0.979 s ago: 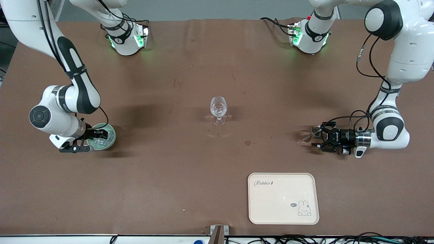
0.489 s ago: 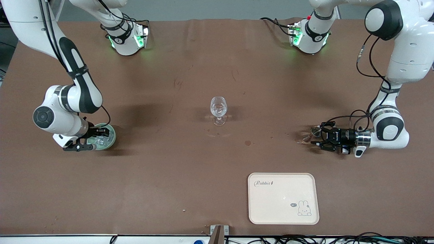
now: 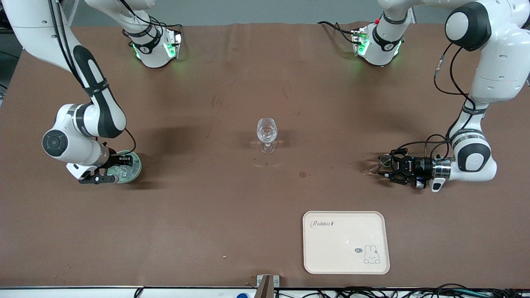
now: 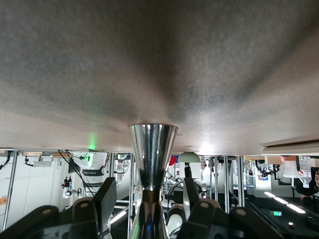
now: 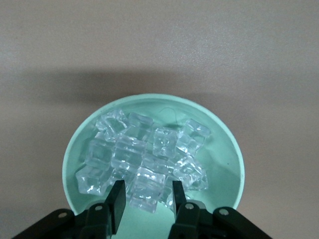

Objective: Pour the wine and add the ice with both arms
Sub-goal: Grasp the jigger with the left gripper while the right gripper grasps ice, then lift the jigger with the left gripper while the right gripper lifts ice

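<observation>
A clear wine glass (image 3: pixel 267 135) stands upright mid-table. Toward the right arm's end sits a green bowl (image 3: pixel 133 170) heaped with ice (image 5: pixel 149 149). My right gripper (image 3: pixel 117 169) reaches down into it, open, its jaws close on either side of one cube (image 5: pixel 147 189), with a slim gap showing. Toward the left arm's end a shiny metal jigger (image 4: pixel 152 154) stands on the table. My left gripper (image 3: pixel 385 167) lies level around its waist, open, with gaps on both sides. I cannot make out the wine.
A cream tray (image 3: pixel 345 265) with a rabbit print lies nearer the front camera than the jigger, close to the table's edge. A small dark stain (image 3: pixel 302 174) marks the cloth between the glass and the tray.
Both grippers' jaws have narrowed, the right around an ice cube, the left around the jigger. The right arm's wrist has shifted slightly over the bowl.
</observation>
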You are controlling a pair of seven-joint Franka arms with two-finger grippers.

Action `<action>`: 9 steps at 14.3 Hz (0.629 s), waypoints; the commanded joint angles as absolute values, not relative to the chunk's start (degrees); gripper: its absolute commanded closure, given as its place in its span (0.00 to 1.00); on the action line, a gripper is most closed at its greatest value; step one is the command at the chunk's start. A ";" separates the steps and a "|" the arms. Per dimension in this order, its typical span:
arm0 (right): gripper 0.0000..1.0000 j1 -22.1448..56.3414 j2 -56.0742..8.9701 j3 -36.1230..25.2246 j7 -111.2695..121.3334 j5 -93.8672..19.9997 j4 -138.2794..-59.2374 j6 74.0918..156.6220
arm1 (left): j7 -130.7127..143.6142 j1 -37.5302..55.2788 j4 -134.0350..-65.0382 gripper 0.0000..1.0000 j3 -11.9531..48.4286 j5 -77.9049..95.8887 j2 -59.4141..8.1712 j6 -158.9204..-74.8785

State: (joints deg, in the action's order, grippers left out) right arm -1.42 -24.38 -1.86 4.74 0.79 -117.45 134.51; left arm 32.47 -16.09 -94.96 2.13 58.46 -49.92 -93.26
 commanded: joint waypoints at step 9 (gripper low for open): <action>0.83 -0.61 -21.01 -1.85 2.64 0.09 -116.38 130.18 | 29.97 -16.52 -95.19 0.55 2.37 60.03 -50.80 -92.55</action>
